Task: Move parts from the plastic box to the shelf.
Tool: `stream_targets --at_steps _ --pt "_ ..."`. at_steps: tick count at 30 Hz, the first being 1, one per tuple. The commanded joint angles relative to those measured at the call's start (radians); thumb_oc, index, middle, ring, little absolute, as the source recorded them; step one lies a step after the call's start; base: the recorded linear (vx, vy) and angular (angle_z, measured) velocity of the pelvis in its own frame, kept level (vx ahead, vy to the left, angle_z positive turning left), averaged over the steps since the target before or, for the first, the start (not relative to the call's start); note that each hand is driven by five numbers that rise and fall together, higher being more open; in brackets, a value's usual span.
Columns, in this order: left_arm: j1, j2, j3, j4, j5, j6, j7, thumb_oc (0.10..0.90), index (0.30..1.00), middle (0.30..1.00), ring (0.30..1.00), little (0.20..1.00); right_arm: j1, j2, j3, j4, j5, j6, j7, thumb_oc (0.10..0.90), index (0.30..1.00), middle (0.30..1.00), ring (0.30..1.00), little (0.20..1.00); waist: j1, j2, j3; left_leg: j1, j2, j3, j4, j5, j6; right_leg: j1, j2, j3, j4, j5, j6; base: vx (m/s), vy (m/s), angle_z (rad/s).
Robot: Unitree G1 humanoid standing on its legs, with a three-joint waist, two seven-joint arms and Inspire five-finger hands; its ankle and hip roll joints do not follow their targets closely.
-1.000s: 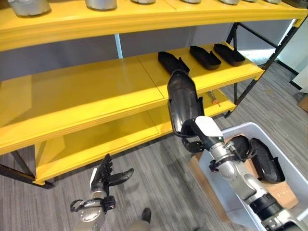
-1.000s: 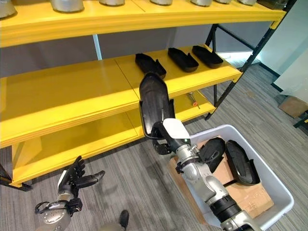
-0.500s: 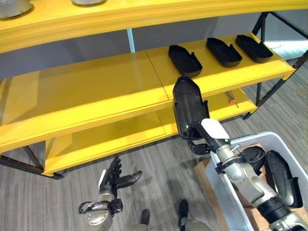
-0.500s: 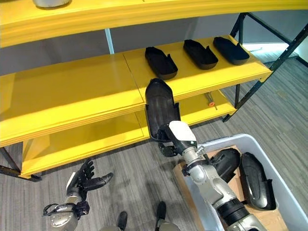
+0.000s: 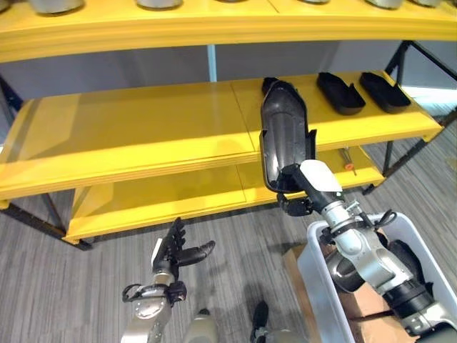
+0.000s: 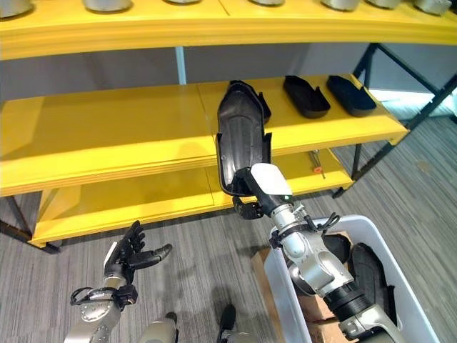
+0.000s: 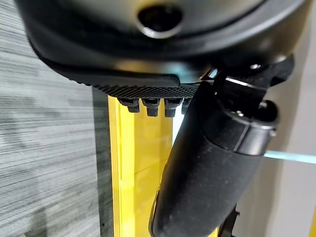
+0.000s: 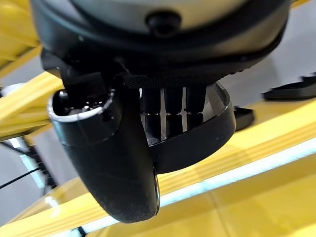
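My right hand (image 5: 305,191) is shut on the lower end of a long black moulded part (image 5: 284,134) and holds it upright in front of the yellow shelf's middle board (image 5: 143,128). In the right wrist view the fingers (image 8: 173,106) and thumb (image 8: 116,163) pinch the part's rim (image 8: 202,140). Two more black parts (image 5: 341,93) (image 5: 384,91) lie on that board to the right, and a third (image 6: 263,107) is partly hidden behind the held one. The white plastic box (image 5: 313,266) stands at the lower right with dark parts (image 6: 368,275) inside. My left hand (image 5: 175,250) hangs open low over the floor.
A lower yellow board (image 5: 157,200) carries a red-handled tool (image 5: 348,158). Grey metal pieces (image 6: 107,4) line the top board. The left half of the middle board is bare. Black shelf legs (image 5: 407,139) stand at the right, and cardboard (image 5: 293,261) lies by the box.
The camera has shifted. My right hand has lifted the black part higher. The left hand stays open and low.
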Motion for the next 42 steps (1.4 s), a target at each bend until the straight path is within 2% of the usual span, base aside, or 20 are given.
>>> stream_targets --at_steps 1,3,5,11,12,14,16,20,22,23,26,27,28,30,31,32,34,36,37,42 --pt "-0.003 0.052 -0.008 -0.102 0.000 -0.080 -0.006 0.900 1.000 1.000 1.000 1.000 -0.071 -0.032 -0.088 -0.149 0.019 -0.060 -0.098 0.400 0.300 0.300 0.300 0.300 -0.002 0.007 -0.073 -0.002 0.108 0.113 -0.299 0.254 -0.010 0.070 -0.046 0.000 0.113 -0.158 0.108 0.20 0.134 0.67" --pt "-0.016 0.048 -0.012 -0.090 0.011 -0.083 0.000 0.900 1.000 1.000 1.000 1.000 -0.052 -0.038 -0.101 -0.156 0.008 -0.054 -0.101 0.400 0.300 0.300 0.300 0.300 0.003 0.022 -0.084 0.006 0.123 0.141 -0.375 0.303 -0.029 0.097 -0.047 -0.003 0.111 -0.172 0.117 0.26 0.204 0.57" --pt "-0.010 0.036 -0.008 -0.083 0.002 -0.082 0.004 0.900 1.000 1.000 1.000 1.000 -0.027 -0.030 -0.108 -0.172 -0.005 -0.055 -0.091 0.400 0.300 0.300 0.300 0.300 0.004 0.031 -0.113 0.052 0.118 0.150 -0.403 0.268 -0.014 0.128 -0.057 0.009 0.110 -0.189 0.133 0.28 0.233 0.13" --pt "-0.016 0.055 0.001 -0.097 0.009 -0.091 0.012 0.900 1.000 1.000 1.000 1.000 -0.015 0.008 -0.100 -0.171 -0.007 -0.049 -0.084 0.400 0.300 0.300 0.300 0.300 0.041 -0.009 -0.144 0.053 0.050 0.183 -0.314 0.188 0.030 0.178 -0.147 0.035 0.094 -0.171 0.172 0.26 0.209 -0.28" --pt "-0.023 0.064 0.003 -0.106 0.012 -0.094 0.018 0.900 1.000 1.000 1.000 1.000 -0.024 0.014 -0.097 -0.173 -0.008 -0.044 -0.082 0.400 0.300 0.300 0.300 0.300 0.050 -0.023 -0.148 0.043 0.022 0.187 -0.290 0.160 0.046 0.176 -0.179 0.032 0.097 -0.139 0.191 0.16 0.172 0.14" --pt "-0.027 0.068 0.005 -0.109 0.015 -0.092 0.022 0.900 1.000 1.000 1.000 1.000 -0.032 0.019 -0.094 -0.171 -0.012 -0.041 -0.082 0.400 0.300 0.300 0.300 0.300 0.053 -0.032 -0.153 0.033 0.005 0.188 -0.274 0.143 0.055 0.168 -0.196 0.036 0.100 -0.123 0.201 0.14 0.154 0.09" --pt "-0.036 0.078 0.009 -0.114 0.015 -0.093 0.039 0.900 1.000 1.000 1.000 1.000 -0.060 0.034 -0.073 -0.160 -0.020 -0.034 -0.080 0.400 0.300 0.300 0.300 0.300 0.060 -0.045 -0.158 0.022 -0.034 0.188 -0.251 0.100 0.082 0.148 -0.233 0.049 0.117 -0.074 0.220 0.16 0.195 0.10" --pt "-0.037 0.081 0.013 -0.115 0.018 -0.093 0.044 0.900 1.000 1.000 1.000 1.000 -0.069 0.040 -0.065 -0.152 -0.023 -0.033 -0.080 0.400 0.300 0.300 0.300 0.300 0.061 -0.051 -0.161 0.015 -0.051 0.192 -0.240 0.082 0.094 0.137 -0.249 0.054 0.128 -0.053 0.228 0.08 0.102 0.08" --pt "-0.037 0.093 0.016 -0.131 0.027 -0.087 0.044 0.900 1.000 1.000 1.000 1.000 -0.086 0.056 -0.045 -0.143 -0.038 -0.025 -0.068 0.400 0.300 0.300 0.300 0.300 0.054 -0.043 -0.144 0.044 -0.117 0.173 -0.232 0.023 0.158 0.040 -0.298 0.107 0.348 0.091 0.224 0.24 0.355 -0.02" --pt "-0.049 0.105 0.009 -0.129 0.036 -0.081 0.038 0.900 1.000 1.000 1.000 1.000 -0.085 0.055 -0.049 -0.146 -0.039 -0.024 -0.069 0.400 0.300 0.300 0.300 0.300 0.032 -0.025 -0.118 0.067 -0.134 0.141 -0.233 0.013 0.175 -0.018 -0.280 0.152 0.466 0.130 0.209 0.16 0.289 0.00" --pt "-0.056 0.113 0.004 -0.128 0.053 -0.079 0.031 0.900 1.000 1.000 1.000 1.000 -0.091 0.056 -0.044 -0.151 -0.047 -0.024 -0.071 0.400 0.300 0.300 0.300 0.300 0.016 -0.001 -0.101 0.088 -0.134 0.130 -0.247 0.007 0.187 -0.072 -0.272 0.154 0.522 0.118 0.197 0.06 0.100 0.54" --pt "-0.057 0.112 0.006 -0.127 0.059 -0.080 0.031 0.900 1.000 1.000 1.000 1.000 -0.094 0.061 -0.042 -0.149 -0.044 -0.026 -0.070 0.400 0.300 0.300 0.300 0.300 0.007 0.007 -0.097 0.104 -0.131 0.127 -0.260 0.006 0.186 -0.101 -0.260 0.156 0.519 0.096 0.189 0.18 0.030 0.31" --pt "-0.056 0.115 0.017 -0.121 0.055 -0.085 0.030 0.900 1.000 1.000 1.000 1.000 -0.108 0.062 -0.038 -0.143 -0.032 -0.030 -0.068 0.400 0.300 0.300 0.300 0.300 -0.001 0.019 -0.088 0.135 -0.121 0.120 -0.284 0.003 0.172 -0.143 -0.272 0.140 0.436 0.051 0.186 0.15 -0.011 -0.07" --pt "-0.056 0.115 0.018 -0.121 0.054 -0.085 0.030 0.900 1.000 1.000 1.000 1.000 -0.110 0.062 -0.037 -0.143 -0.031 -0.030 -0.069 0.400 0.300 0.300 0.300 0.300 -0.004 0.020 -0.084 0.140 -0.121 0.117 -0.287 0.004 0.171 -0.134 -0.271 0.136 0.430 0.051 0.186 0.13 -0.130 -0.08" --pt "-0.051 0.117 0.036 -0.124 0.045 -0.096 0.037 0.900 1.000 1.000 1.000 1.000 -0.138 0.067 -0.025 -0.137 -0.022 -0.036 -0.067 0.400 0.300 0.300 0.300 0.300 -0.005 0.010 -0.069 0.168 -0.097 0.115 -0.290 -0.018 0.132 -0.162 -0.328 0.119 0.199 0.088 0.227 0.15 -0.221 0.09" --pt "-0.051 0.117 0.037 -0.123 0.045 -0.097 0.037 0.900 1.000 1.000 1.000 1.000 -0.140 0.068 -0.024 -0.135 -0.022 -0.037 -0.067 0.400 0.300 0.300 0.300 0.300 -0.005 0.011 -0.067 0.171 -0.095 0.116 -0.290 -0.021 0.132 -0.152 -0.325 0.116 0.185 0.095 0.229 0.20 -0.301 -0.02" --pt "-0.031 0.111 0.057 -0.129 0.042 -0.104 0.033 0.900 1.000 1.000 1.000 1.000 -0.150 0.069 -0.019 -0.135 -0.037 -0.033 -0.057 0.400 0.300 0.300 0.300 0.300 0.006 -0.013 -0.057 0.209 -0.074 0.120 -0.278 -0.041 0.102 -0.146 -0.363 0.077 0.092 0.176 0.276 0.15 -0.206 0.05" --pt "-0.025 0.105 0.058 -0.126 0.047 -0.103 0.030 0.900 1.000 1.000 1.000 1.000 -0.135 0.064 -0.025 -0.142 -0.040 -0.035 -0.056 0.400 0.300 0.300 0.300 0.300 0.008 -0.024 -0.062 0.214 -0.078 0.114 -0.278 -0.047 0.097 -0.115 -0.360 0.063 0.072 0.170 0.280 0.12 -0.175 0.12" --pt "-0.020 0.095 0.052 -0.126 0.034 -0.105 0.027 0.900 1.000 1.000 1.000 1.000 -0.122 0.055 -0.032 -0.139 -0.030 -0.038 -0.050 0.400 0.300 0.300 0.300 0.300 0.007 -0.035 -0.071 0.218 -0.073 0.097 -0.285 -0.042 0.083 -0.097 -0.342 0.089 0.083 0.160 0.281 0.10 -0.184 0.31" --pt "0.015 0.075 0.064 -0.129 0.014 -0.102 0.018 0.900 1.000 1.000 1.000 1.000 -0.113 0.034 -0.041 -0.133 -0.007 -0.045 -0.042 0.400 0.300 0.300 0.300 0.300 0.015 -0.020 -0.084 0.218 -0.018 0.062 -0.270 -0.039 0.051 -0.067 -0.309 0.031 0.124 0.066 0.252 0.10 -0.218 0.39"
